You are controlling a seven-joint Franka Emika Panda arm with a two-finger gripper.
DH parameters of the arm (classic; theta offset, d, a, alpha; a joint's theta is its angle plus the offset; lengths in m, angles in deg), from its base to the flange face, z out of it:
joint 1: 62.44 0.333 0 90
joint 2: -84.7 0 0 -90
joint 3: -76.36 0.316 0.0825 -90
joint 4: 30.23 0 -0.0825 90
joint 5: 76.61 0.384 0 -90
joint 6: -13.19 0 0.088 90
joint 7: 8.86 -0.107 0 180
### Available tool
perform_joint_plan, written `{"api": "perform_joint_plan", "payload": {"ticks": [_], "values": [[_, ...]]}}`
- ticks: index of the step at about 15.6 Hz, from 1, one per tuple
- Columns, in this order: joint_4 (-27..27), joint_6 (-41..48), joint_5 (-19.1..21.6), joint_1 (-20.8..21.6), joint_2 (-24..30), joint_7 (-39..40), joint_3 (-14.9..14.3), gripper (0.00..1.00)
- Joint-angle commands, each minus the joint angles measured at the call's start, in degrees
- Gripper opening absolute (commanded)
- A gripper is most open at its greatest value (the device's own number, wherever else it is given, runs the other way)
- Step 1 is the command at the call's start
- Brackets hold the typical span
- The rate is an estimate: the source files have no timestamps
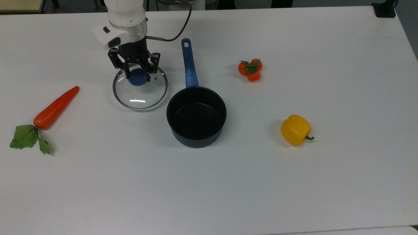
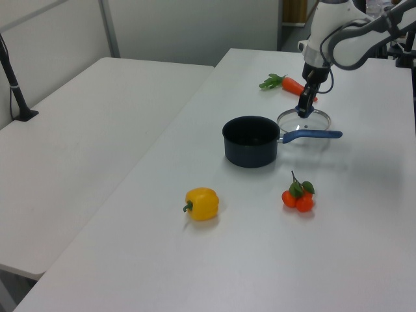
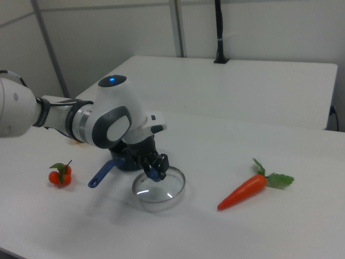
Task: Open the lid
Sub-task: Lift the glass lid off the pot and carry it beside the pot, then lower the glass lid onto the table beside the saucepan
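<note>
The round glass lid with its metal rim sits low over the table, to the top view's left of the dark blue saucepan. My gripper stands above the lid, shut on its blue knob. In the left view the gripper and lid are behind the pan's handle. In the right view the gripper holds the lid level. Whether the rim touches the table I cannot tell. The saucepan stands uncovered with nothing inside.
A carrot lies at the top view's left, tomatoes and a yellow pepper at the top view's right. The pan's long blue handle points to the table's far edge, just beside the lid.
</note>
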State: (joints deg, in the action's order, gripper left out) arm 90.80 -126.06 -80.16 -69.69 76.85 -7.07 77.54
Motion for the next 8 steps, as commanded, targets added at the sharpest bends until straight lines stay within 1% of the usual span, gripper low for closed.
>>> {"api": "perform_joint_plan", "payload": {"ticks": [1, 3, 5, 6, 7, 8], "values": [[0.7, -3.75, -0.14, 0.13, -0.85, 0.59, -0.13, 0.48], [0.62, -3.84, -0.14, 0.22, -1.55, 0.59, -0.13, 0.52], [0.53, -3.84, -0.14, 0.13, -2.17, 0.5, -0.13, 0.53], [0.35, -3.75, -0.14, -0.05, -2.09, 0.5, -0.13, 0.6], [-0.17, -3.31, -0.14, -0.13, -2.09, 0.32, -0.13, 0.9], [-0.18, -3.22, -0.14, -0.14, -2.09, 0.23, -0.13, 1.0]]}}
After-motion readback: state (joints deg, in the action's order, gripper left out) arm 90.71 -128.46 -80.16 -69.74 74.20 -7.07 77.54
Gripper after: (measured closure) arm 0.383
